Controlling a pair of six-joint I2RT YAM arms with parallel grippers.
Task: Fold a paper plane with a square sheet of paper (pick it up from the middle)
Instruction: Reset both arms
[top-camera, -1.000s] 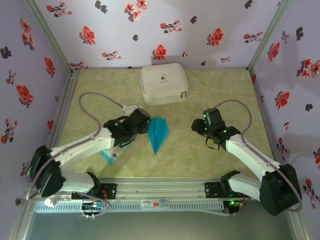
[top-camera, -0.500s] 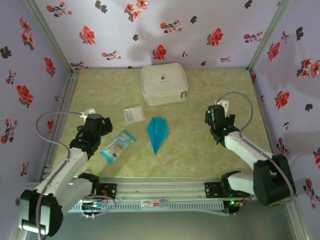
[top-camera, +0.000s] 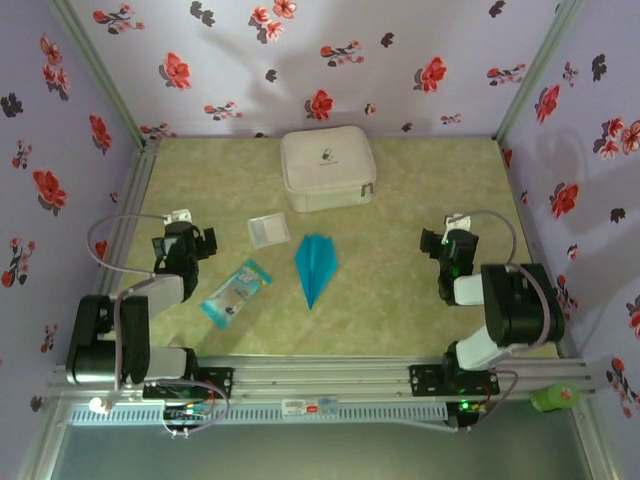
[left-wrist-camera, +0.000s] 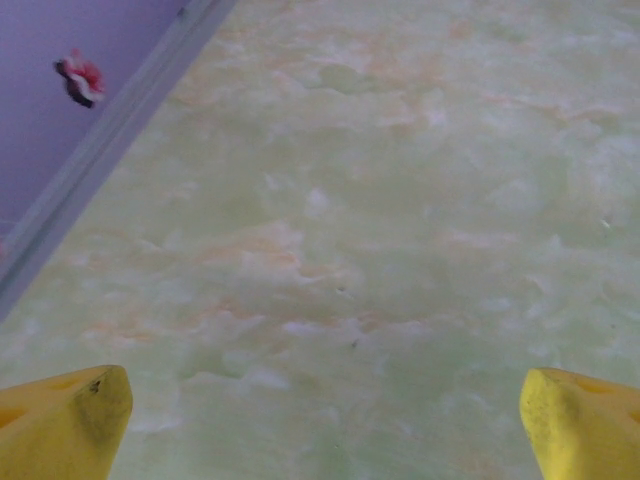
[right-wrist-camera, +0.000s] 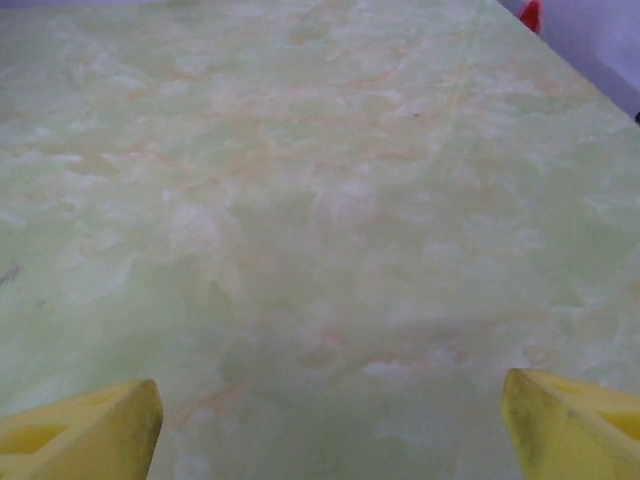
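– Left gripper (top-camera: 183, 243) and right gripper (top-camera: 455, 250), top view?
– Both splayed, empty, near table (top-camera: 400, 180) side edges; paper plane (top-camera: 315, 265) lies mid-table between them, well apart. Folding judged finished; next calls only for parking.
– Wrist views?
– Each: jaws wide above green table, nothing held.

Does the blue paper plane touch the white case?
No, the paper plane lies flat on the table, with a strip of bare table between it and the white case.
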